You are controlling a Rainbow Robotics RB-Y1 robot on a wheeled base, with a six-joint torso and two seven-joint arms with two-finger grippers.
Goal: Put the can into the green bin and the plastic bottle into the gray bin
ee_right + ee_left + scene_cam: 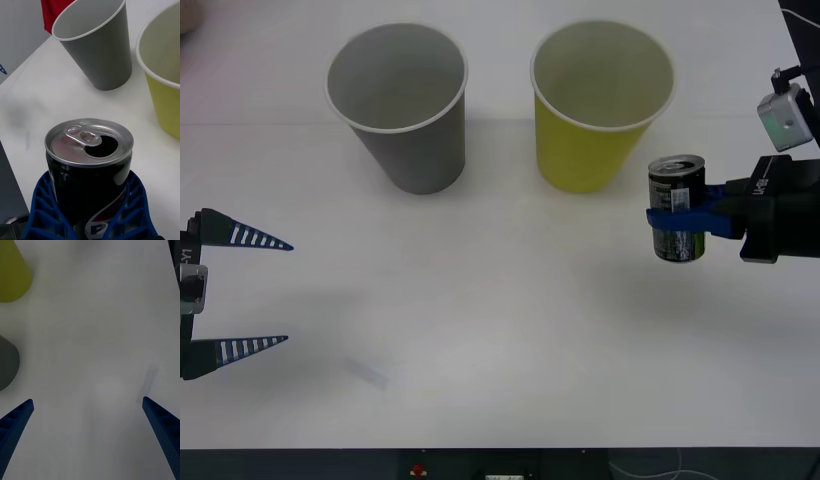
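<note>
At nine o'clock in the front view, left gripper (pixel 288 293) low over the white table (pixel 500 340), reaching in from the edge, blue ribbed fingers (pixel 250 238) spread wide with nothing between them. In the left wrist view, same two fingers (pixel 17 420) far apart above bare tabletop.

Toward eleven o'clock, gray bin (pixel 402 105) standing upright, mouth open to the ceiling. Just beside it, toward one o'clock, green bin (pixel 600 100), also upright, the two apart and not touching.

At three o'clock, right gripper (pixel 677 214) coming in level from the right edge, blue fingers (pixel 45 210) clamped around the middle of the can (pixel 677 205). Can upright, long axis vertical, silver pull-tab top facing up, its opening already punched in. Held just at the five o'clock side of the green bin, outside the rim.

Surface plain white. Something red (pixel 54 13) behind the gray bin in the right wrist view.
</note>
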